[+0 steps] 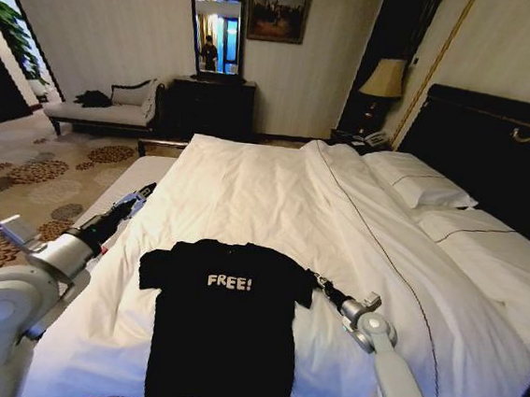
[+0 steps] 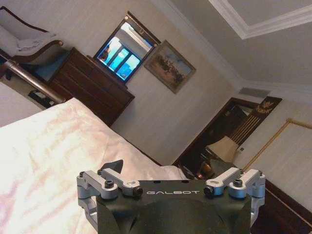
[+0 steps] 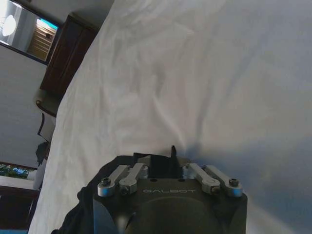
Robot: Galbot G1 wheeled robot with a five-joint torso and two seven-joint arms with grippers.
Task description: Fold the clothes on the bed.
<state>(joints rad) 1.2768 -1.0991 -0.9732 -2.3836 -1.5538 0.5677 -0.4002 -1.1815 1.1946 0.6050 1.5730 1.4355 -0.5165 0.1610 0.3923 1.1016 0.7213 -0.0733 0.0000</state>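
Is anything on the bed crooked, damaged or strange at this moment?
Nothing stands out. The black T-shirt lies flat and straight on the white duvet, lettering up. The right end effector is at its sleeve; the left end effector is beside the bed's edge.

**A hotel-style bedroom**

A large bed [image 1: 273, 209] with white duvet and pillows [image 1: 416, 185] stands against a tall dark headboard [image 1: 494, 155]. A bedside lamp [image 1: 383, 80], a dark wooden dresser [image 1: 208, 107] under a mirror [image 1: 216, 32], a framed painting [image 1: 278, 7], an upholstered chaise [image 1: 105, 108] and patterned carpet [image 1: 32, 176] furnish it.
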